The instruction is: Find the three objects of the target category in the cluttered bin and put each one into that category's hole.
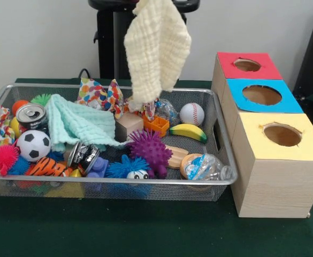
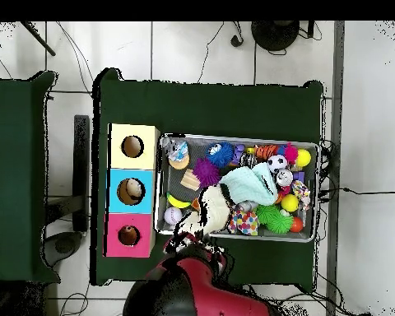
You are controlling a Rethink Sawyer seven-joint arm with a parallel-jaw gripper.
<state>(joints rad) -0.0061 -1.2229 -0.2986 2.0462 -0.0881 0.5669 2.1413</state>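
Observation:
The wire mesh bin [image 1: 224, 160] stands on the green table, full of toys; it also shows in the overhead view [image 2: 318, 189]. The orange tiger plush [image 1: 48, 168] lies at its front left, beside a soccer ball [image 1: 33, 145]. The tan-brown and purple plush animals are hidden. A cream cloth [image 1: 157, 48] hangs from the picture's top, lifted above the bin's back middle. My gripper [image 2: 199, 233] holds its top end, hidden by the cloth and the arm. The red-surrounded hole [image 1: 247, 65] is on the farthest box to the right of the bin.
A mint cloth [image 1: 76, 124], purple spiky ball [image 1: 151, 150], blue spiky ball with eyes [image 1: 128, 168], baseball [image 1: 191, 113], banana [image 1: 188, 131], cans [image 1: 31, 116] and a wooden block [image 1: 128, 127] fill the bin. Blue-surrounded [image 1: 261, 95] and yellow-surrounded [image 1: 282, 135] holes lie nearer.

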